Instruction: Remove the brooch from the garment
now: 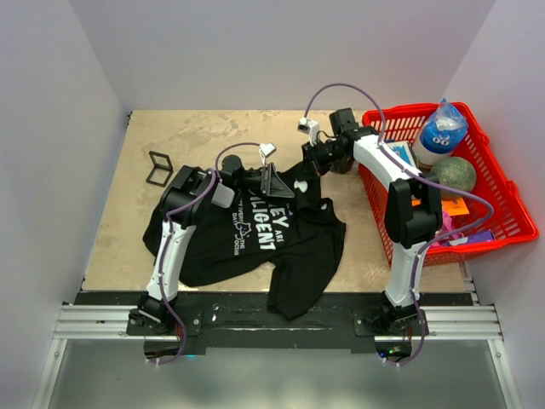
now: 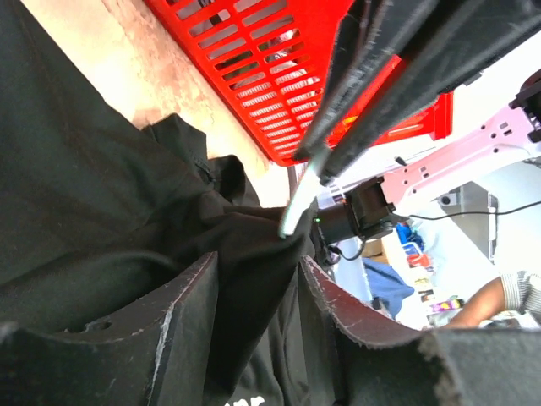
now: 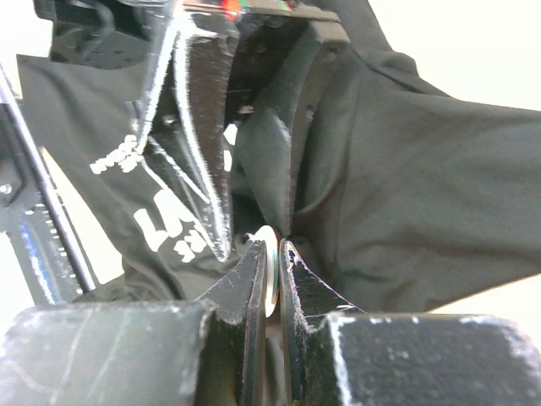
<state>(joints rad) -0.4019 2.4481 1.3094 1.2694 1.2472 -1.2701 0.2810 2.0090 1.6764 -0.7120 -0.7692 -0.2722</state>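
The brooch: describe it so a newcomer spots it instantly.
Find the black T-shirt on the table. At the shirt, in the right gripper's fingers, is the brooch: a small, shiny white piece.

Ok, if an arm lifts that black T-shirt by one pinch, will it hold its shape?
Probably not: the T-shirt lies wrinkled and folded, so it looks floppy. Cloth bunches into a ridge between the fingers of the left gripper, so it likely drapes and drags.

We count one table point(image 1: 119, 230), one garment point(image 1: 213, 256), one brooch point(image 1: 158, 168), one red basket point(image 1: 409, 110) holding one bottle point(image 1: 438, 136) and one greenish ball point(image 1: 456, 175), and two arms, a left arm point(image 1: 168, 251) and a right arm point(image 1: 398, 268).
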